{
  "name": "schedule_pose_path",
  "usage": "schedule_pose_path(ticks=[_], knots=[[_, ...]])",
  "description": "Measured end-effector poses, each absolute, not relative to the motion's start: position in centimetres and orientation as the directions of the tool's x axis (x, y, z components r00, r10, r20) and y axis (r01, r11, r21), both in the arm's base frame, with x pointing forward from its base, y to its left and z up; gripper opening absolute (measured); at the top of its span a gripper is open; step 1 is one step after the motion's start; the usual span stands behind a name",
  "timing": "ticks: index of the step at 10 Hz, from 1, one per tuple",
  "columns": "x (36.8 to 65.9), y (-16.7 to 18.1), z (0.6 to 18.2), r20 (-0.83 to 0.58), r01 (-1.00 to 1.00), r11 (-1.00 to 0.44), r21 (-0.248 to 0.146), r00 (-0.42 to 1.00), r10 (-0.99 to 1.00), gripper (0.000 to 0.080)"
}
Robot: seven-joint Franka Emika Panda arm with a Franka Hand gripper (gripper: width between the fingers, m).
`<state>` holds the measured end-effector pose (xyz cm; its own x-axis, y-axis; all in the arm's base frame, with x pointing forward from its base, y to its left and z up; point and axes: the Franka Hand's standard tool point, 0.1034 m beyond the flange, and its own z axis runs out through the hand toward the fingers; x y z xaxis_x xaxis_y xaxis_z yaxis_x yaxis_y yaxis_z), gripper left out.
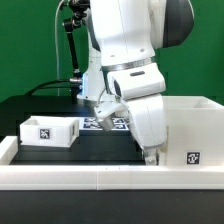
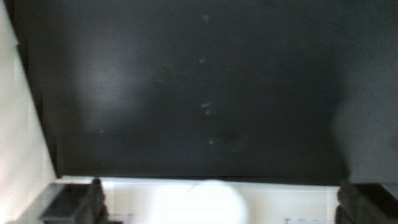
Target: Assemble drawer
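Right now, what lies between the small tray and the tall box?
In the exterior view, the gripper hangs between small tray and box housing.

arm: my shells are glossy white and rounded; thin grey seams part one segment from the next
joint: a dark grey round cap set into the white
pincer: my white blocky casing with bevelled edges; greyer toward the tip
fingers: black and boxy; the faces look ridged
cables: black, bunched behind me; whether mine, I cannot tell
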<state>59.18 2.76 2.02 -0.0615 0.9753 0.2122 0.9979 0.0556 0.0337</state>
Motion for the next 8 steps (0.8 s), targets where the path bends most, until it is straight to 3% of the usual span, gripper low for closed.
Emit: schedule_pose_path(ticks=[8], knots=[[59.30,3.02,2.26,0.213,0.999,0.041,0.013,-0.043,0.976,0.0649]])
